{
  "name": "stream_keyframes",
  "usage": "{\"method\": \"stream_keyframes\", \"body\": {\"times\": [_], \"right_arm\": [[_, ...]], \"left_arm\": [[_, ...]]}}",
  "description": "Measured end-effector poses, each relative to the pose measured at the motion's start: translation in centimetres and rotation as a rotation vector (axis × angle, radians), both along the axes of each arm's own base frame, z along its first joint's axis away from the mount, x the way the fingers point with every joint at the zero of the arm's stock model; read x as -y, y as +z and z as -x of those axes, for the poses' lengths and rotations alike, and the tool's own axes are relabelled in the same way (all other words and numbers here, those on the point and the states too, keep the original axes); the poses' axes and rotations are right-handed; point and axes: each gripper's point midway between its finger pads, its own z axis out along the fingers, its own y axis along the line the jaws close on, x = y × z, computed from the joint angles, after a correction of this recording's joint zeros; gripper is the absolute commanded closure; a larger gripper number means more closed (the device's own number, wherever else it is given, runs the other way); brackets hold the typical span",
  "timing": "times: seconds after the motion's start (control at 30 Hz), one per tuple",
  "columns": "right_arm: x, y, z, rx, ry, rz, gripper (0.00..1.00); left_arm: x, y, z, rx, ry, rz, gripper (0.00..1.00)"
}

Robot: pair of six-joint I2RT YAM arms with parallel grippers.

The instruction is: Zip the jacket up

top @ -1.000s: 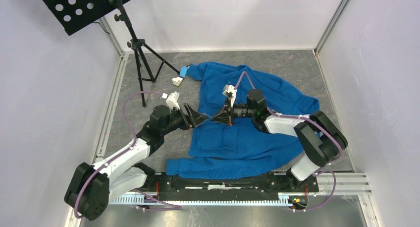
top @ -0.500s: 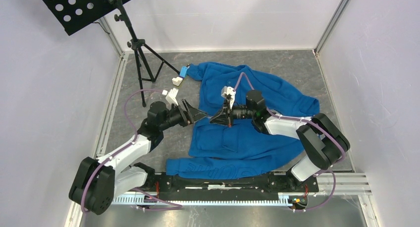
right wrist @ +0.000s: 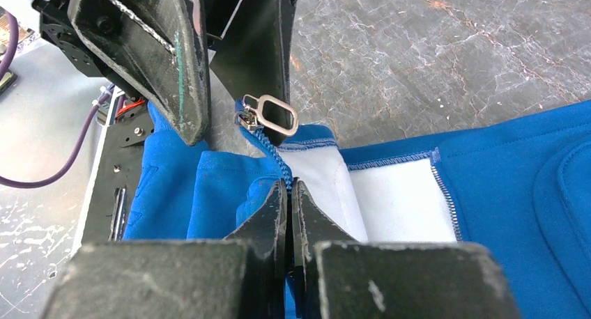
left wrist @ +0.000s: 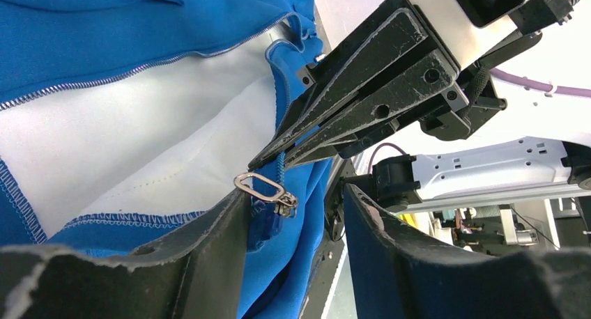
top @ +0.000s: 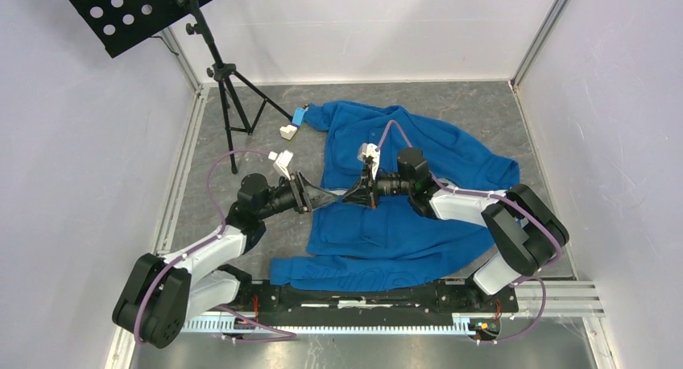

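Observation:
The blue jacket lies spread on the grey floor, front open, with its white lining showing. My right gripper is shut on the zipper edge of the jacket, just below the silver zipper pull. It holds that edge lifted at the jacket's left side. My left gripper is open, its jaws on either side of the zipper pull; the left finger is close against the pull. In the top view the left gripper meets the right gripper tip to tip.
A black music stand's tripod stands at the back left. A small white and blue object lies by the jacket's far sleeve. White walls enclose the floor. The black base rail runs along the near edge.
My left gripper has edged up and closer to the zipper pull. My right gripper has shifted slightly left with the jacket edge still held.

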Motion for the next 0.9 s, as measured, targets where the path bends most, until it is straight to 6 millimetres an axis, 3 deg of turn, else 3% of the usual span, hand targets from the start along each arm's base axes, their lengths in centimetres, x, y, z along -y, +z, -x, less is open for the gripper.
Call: {"method": "stream_keyframes", "body": {"times": [0.1,0.3,0.53,0.77,0.9], "right_arm": [[0.0,-0.1,0.0,-0.003,0.000,0.005,1.00],[0.0,-0.2,-0.1,-0.003,-0.007,0.009,1.00],[0.1,-0.3,-0.2,-0.003,-0.015,0.012,1.00],[0.1,-0.3,-0.2,-0.003,-0.018,0.013,1.00],[0.1,-0.3,-0.2,-0.003,-0.018,0.013,1.00]], "left_arm": [[-0.2,0.0,0.3,0.007,0.003,0.002,0.29],[-0.5,-0.2,0.2,0.014,0.032,0.001,0.26],[-1.4,-1.1,0.1,0.016,0.098,-0.012,0.48],[-1.5,-1.8,0.2,0.011,0.102,-0.012,0.60],[-1.4,-1.8,0.1,0.031,0.101,0.000,0.78]]}}
